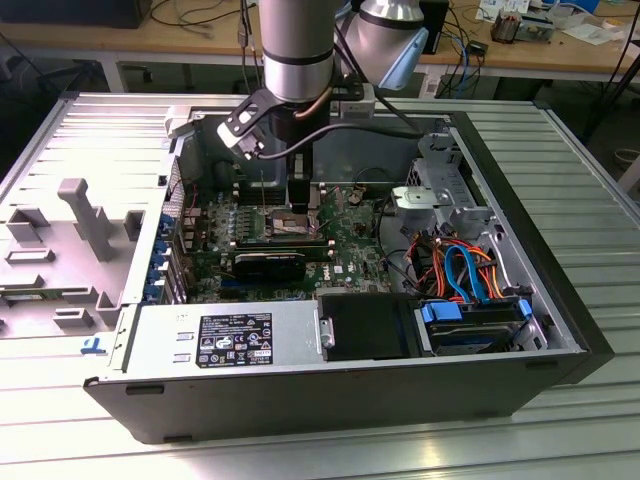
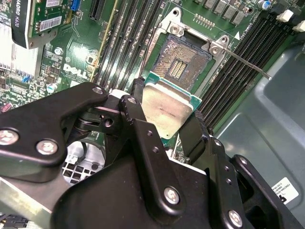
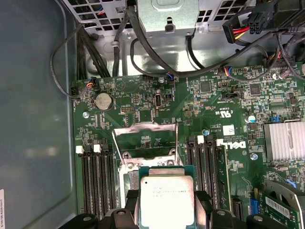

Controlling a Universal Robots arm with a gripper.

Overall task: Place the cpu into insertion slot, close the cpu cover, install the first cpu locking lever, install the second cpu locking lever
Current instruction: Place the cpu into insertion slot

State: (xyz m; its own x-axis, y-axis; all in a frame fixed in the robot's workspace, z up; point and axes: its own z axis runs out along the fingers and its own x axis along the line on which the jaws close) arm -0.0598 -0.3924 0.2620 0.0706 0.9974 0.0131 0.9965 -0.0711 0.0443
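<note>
**Second wrist view: gripper (image 2: 165, 115) holds cpu (image 2: 169, 106) over open insertion slot (image 2: 183, 64)**

Gripper is clamped on the cpu, with black fingers (image 2: 193, 133) pinching two opposite edges. The dull metal top faces the camera in both wrist views. The cpu hangs above the near edge of the insertion slot and is not seated. The slot's contact field is bare. In the first wrist view, the cpu cover (image 3: 143, 127) stands raised open beyond the slot. A thin locking lever (image 2: 248, 64) juts out past the slot corner, unlatched. Memory slots (image 2: 126, 43) run along both sides of the slot. In the exterior view, the arm (image 1: 295, 50) reaches down into an open computer case (image 1: 350, 395) lying on a slatted metal surface (image 1: 585, 190).
</note>
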